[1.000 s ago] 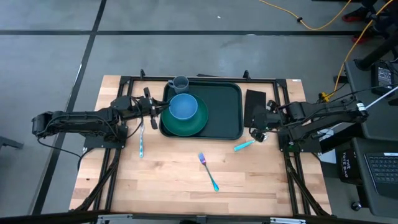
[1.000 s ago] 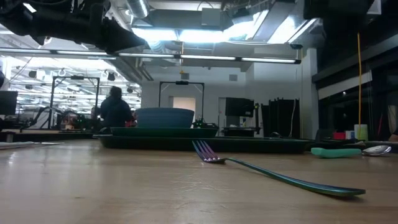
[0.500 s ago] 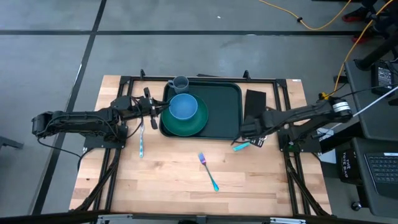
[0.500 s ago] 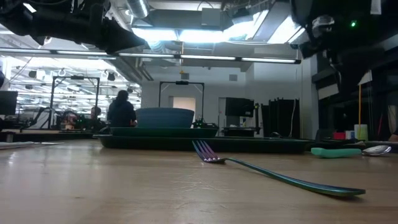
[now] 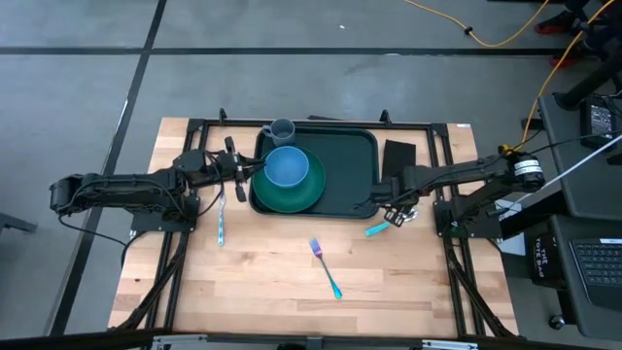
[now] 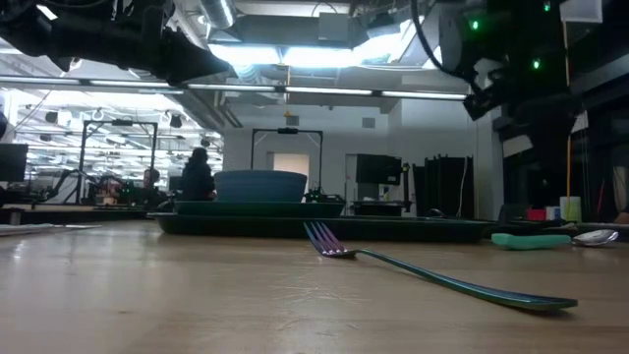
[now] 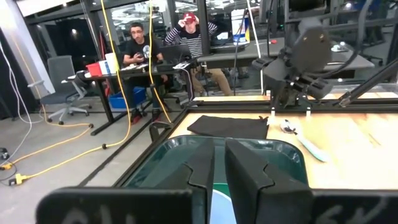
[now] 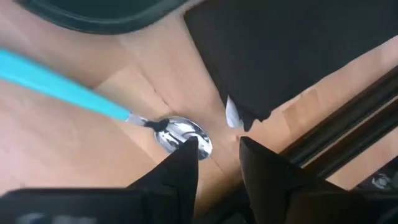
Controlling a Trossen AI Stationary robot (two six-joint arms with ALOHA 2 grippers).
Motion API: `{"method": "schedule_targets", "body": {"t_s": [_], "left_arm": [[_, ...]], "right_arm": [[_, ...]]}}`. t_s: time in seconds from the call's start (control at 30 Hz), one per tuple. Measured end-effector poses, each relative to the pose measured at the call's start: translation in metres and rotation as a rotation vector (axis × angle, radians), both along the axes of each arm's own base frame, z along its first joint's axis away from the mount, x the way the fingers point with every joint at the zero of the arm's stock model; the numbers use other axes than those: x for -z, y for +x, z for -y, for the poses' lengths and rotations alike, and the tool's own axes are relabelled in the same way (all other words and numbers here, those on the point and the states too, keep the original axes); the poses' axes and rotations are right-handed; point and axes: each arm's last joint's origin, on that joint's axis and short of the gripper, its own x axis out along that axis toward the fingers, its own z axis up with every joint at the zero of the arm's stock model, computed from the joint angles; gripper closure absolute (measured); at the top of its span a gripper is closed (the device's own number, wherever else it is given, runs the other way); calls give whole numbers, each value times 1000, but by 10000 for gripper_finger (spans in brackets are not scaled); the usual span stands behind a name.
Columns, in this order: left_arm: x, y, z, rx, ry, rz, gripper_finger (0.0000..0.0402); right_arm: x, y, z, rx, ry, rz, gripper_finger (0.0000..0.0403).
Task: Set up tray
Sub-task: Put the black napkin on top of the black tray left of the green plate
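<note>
The right tool point(image 8: 214, 155) hangs with its fingers partly parted and empty over the bowl of the teal-handled metal spoon point(image 8: 180, 134), which lies on the wooden counter point(image 5: 282, 292) just beside the large dark green rectangular plastic tray point(image 5: 350, 175) at the counter's back middle. Closing on that shallow, glossy bowl could likely skid the spoon aside or snag the flat black napkin point(image 8: 292, 56) next to it. The right wrist view shows that finger gap, while the left wrist view shows the left tool point(image 7: 219, 168) nearly closed on nothing at the tray's other end.
</note>
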Motion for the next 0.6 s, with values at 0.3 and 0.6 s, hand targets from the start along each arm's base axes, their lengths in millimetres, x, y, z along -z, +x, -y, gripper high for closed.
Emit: {"method": "schedule_targets", "body": {"t_s": [0.3, 0.6], "left_arm": [[0, 0, 0, 0, -1, 0, 373], [0, 0, 0, 0, -3, 0, 374]], "right_arm": [[30, -17, 7, 30, -16, -75, 281], [51, -25, 7, -31, -43, -78, 281]]}}
